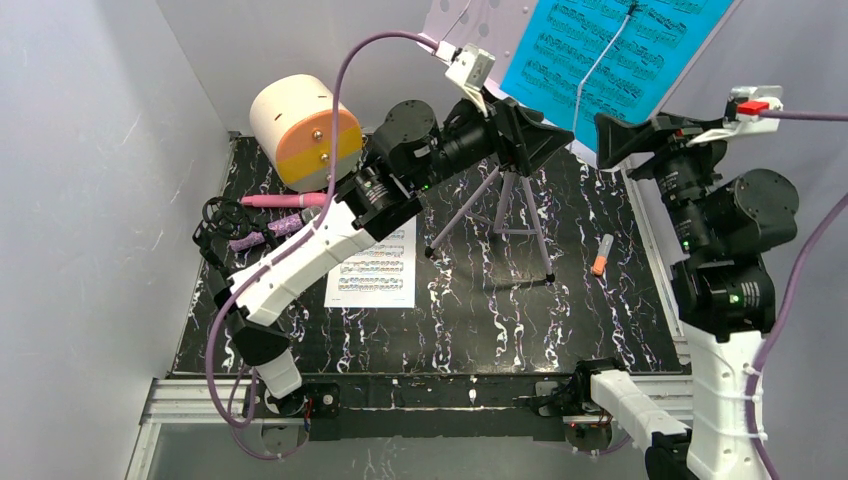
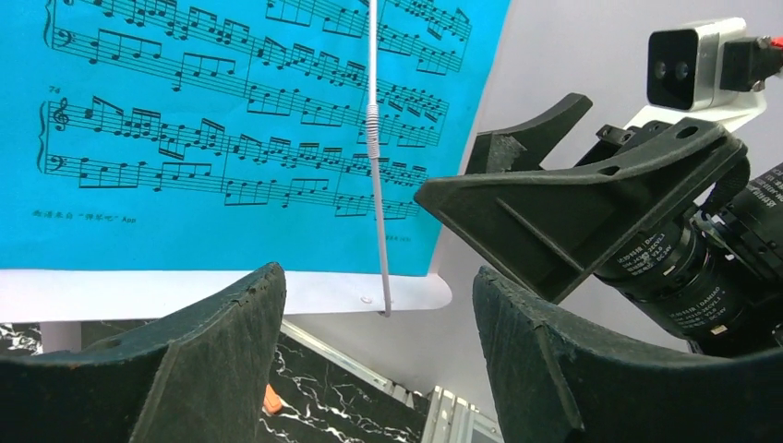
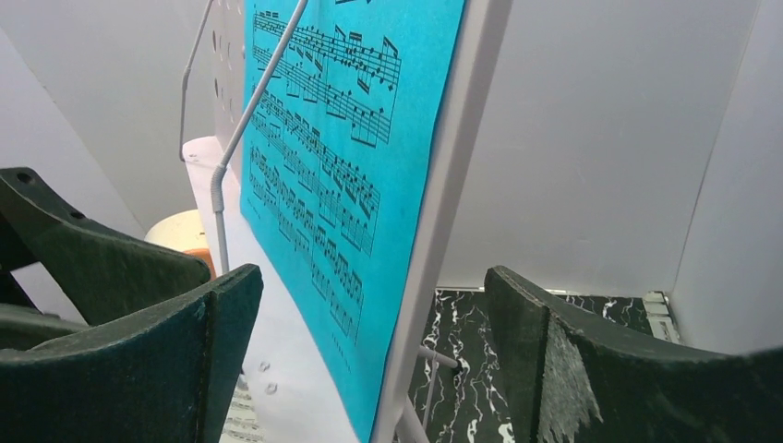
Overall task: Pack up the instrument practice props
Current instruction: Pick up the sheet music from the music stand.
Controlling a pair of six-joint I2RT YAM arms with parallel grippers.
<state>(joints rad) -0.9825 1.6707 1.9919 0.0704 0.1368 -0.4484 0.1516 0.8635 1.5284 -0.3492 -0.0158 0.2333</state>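
My rough black right gripper (image 3: 371,277) gapes (left gripper (image 2: 379,275) likewise); the flat turquoise sheet-music page (image 3: 342,138) stands at twelve o'clock.

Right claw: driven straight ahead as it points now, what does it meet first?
Likely the side edge of the music rack, blue sheet on it, dead ahead between the open fingers of the right claw; depth unclear.
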